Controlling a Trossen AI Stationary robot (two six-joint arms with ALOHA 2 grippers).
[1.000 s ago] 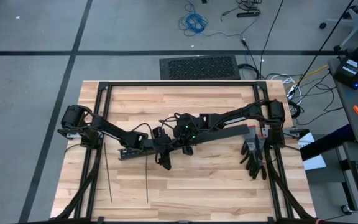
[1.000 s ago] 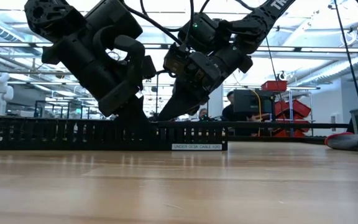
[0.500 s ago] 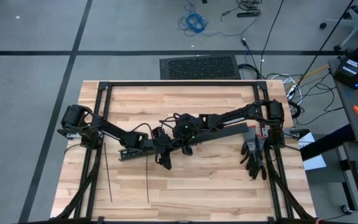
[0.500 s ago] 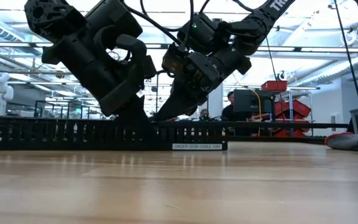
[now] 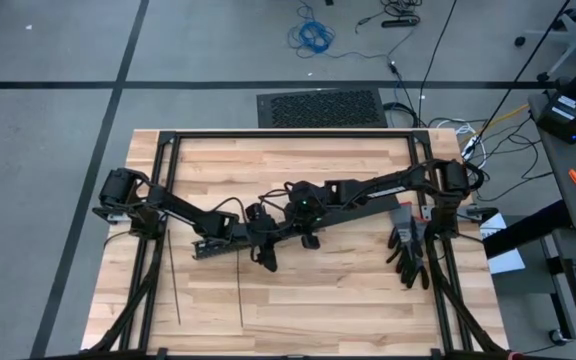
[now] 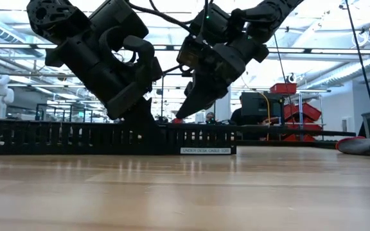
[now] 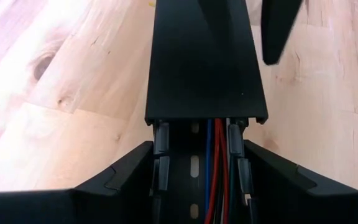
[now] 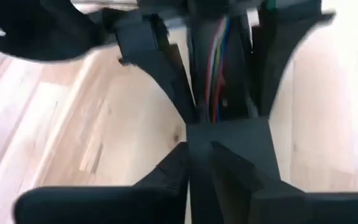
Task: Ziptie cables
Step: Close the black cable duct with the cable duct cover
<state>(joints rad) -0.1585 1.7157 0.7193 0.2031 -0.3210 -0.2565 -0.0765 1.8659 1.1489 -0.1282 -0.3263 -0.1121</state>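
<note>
The left gripper (image 5: 265,243) clamps the slotted cable duct (image 6: 76,138) steady on the desk (image 5: 348,300); I cannot tell the right gripper's (image 5: 306,222) state above the wires (image 7: 216,168).

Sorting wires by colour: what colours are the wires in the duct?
Red and blue wires in the black duct; left wrist view shows it best.

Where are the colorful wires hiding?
The wires lie inside the black slotted duct, running under its flat black cover. In the high view that is mid-table, where the left pincer and right pincer meet.
</note>
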